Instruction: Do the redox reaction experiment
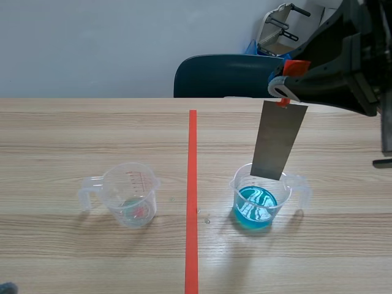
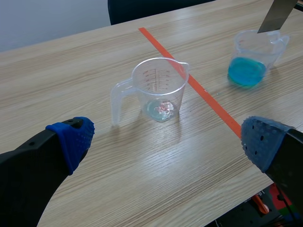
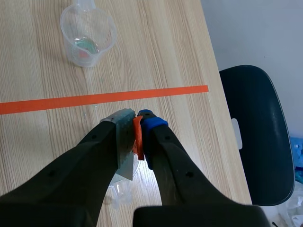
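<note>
Over cup of blue liquid, right end effector clamping metal strip, left end effector agape

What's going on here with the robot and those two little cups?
The robot's right hand is clamped on a grey metal strip, which hangs over the measuring cup of blue liquid. The strip's lower end is at the cup's rim, not down in the liquid. The left hand is open and holds nothing, near the second cup, which has only a little residue at its bottom.
</note>
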